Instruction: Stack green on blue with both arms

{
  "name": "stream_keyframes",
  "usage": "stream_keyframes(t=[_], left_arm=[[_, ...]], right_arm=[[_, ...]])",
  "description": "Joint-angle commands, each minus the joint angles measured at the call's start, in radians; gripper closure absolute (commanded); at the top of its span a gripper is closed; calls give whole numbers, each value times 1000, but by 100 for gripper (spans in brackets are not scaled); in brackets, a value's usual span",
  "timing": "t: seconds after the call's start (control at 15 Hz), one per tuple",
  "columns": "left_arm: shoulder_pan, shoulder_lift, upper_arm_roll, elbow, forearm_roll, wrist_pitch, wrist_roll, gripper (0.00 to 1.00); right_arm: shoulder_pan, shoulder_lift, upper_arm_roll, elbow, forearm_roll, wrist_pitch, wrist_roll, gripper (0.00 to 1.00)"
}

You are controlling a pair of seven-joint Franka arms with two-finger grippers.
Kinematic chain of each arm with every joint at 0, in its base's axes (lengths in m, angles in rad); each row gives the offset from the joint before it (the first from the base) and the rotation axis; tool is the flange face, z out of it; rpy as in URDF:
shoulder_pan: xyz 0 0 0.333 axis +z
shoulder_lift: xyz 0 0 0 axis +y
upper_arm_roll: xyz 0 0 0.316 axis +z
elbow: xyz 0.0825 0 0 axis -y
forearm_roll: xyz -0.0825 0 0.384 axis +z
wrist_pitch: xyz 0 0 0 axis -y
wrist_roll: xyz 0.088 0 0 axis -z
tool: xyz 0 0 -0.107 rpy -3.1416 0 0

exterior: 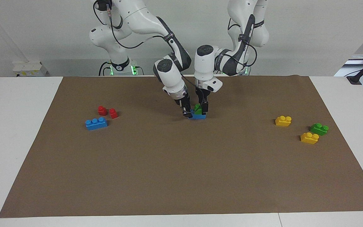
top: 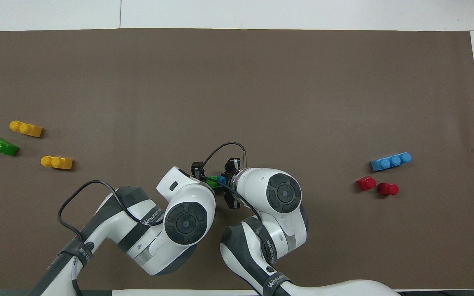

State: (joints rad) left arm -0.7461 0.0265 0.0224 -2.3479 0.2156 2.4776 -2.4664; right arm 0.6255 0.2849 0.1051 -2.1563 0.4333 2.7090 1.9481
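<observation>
Green brick (exterior: 197, 109) sat on blue brick (exterior: 198, 116); left gripper (exterior: 201, 109), jaws apart, could drag it off at 12 o'clock, while right gripper (exterior: 187, 113) clamped blue.

The small green plastic brick (exterior: 198, 109) sits on the long blue plastic brick (exterior: 198, 116), between the two claws.
</observation>
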Motion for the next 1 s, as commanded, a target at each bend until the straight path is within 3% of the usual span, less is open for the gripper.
stream_keyframes(t=[0.0, 0.07, 0.2, 0.27, 0.4, 0.67, 0.93], left_arm=[[-7, -37, 13, -10, 28, -20, -14, 0], [-4, -48, 13, -10, 28, -31, 1, 0], [11, -71, 14, -4, 28, -61, 20, 0], [22, -92, 14, -4, 28, -78, 33, 0], [50, -117, 14, 7, 28, -115, 73, 0], [112, -137, 21, 32, 27, -151, 118, 0], [189, -140, 21, 70, 19, -206, 234, 0]], right_arm=[[-33, 13, 1, -25, 19, 31, 2, 100], [-44, 13, 1, -24, 28, 29, 5, 87], [-58, 14, 1, -17, 61, 23, 0, 34], [-61, 16, 1, -13, 62, 23, 0, 20], [-85, 14, 1, -2, 62, 6, 0, 12], [-121, 7, -1, 6, 61, -35, -29, 10], [-260, -50, -2, 15, 61, -216, -286, 2]])
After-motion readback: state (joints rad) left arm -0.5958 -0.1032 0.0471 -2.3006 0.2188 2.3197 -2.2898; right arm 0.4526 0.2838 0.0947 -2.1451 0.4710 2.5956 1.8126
